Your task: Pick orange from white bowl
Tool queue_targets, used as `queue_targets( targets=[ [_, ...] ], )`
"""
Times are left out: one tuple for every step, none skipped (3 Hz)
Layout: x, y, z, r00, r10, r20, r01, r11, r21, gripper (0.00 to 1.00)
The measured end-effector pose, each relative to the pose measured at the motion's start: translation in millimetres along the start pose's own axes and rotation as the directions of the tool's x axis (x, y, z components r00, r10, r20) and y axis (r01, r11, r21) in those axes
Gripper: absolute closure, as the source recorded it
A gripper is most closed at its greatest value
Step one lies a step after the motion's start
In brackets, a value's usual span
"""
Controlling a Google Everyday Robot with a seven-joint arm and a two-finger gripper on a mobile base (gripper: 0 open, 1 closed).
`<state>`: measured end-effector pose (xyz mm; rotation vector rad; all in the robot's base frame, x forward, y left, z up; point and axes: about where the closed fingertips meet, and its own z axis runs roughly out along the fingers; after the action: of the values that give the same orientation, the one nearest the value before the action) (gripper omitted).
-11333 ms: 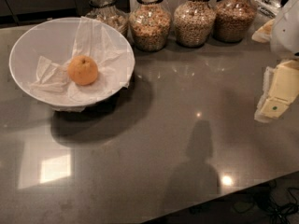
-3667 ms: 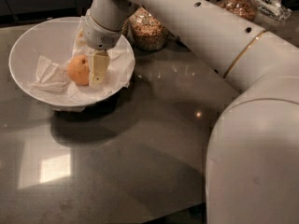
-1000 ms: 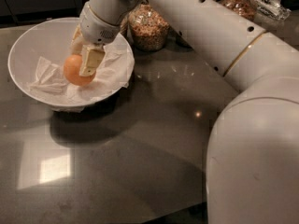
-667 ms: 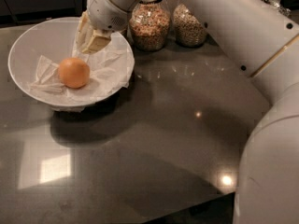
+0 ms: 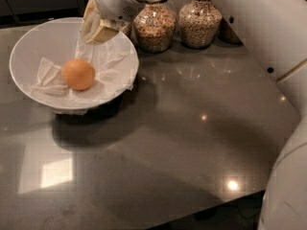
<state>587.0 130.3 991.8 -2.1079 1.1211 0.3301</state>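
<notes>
The orange (image 5: 79,74) lies free in the white bowl (image 5: 41,38), left of centre, on crumpled white paper (image 5: 111,67). The bowl stands at the far left of the dark table. My gripper (image 5: 98,27) hangs over the bowl's far right rim, above and to the right of the orange and clear of it. Its tan fingers (image 5: 106,32) are open and hold nothing.
Glass jars of grain (image 5: 153,25) (image 5: 200,20) stand in a row behind the bowl, close to the gripper. My white arm (image 5: 259,28) crosses the upper right and my body (image 5: 288,186) fills the lower right. The dark table top (image 5: 182,128) reaches the front edge.
The gripper was shut on the orange a second ago. It has since let go and risen up and to the right; the orange has settled back in the bowl.
</notes>
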Motion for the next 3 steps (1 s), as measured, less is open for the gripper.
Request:
queue_targets(
  targets=[
    [6.0,5.7,16.0,1.0,0.021,0.006,-0.021,0.9996,-0.018,0.58],
    [18.0,12.1,56.6,0.998,0.06,0.022,-0.058,0.9957,-0.072,0.61],
    [25.3,13.0,84.2,0.997,0.08,0.018,-0.078,0.99,-0.117,0.5]
  ],
)
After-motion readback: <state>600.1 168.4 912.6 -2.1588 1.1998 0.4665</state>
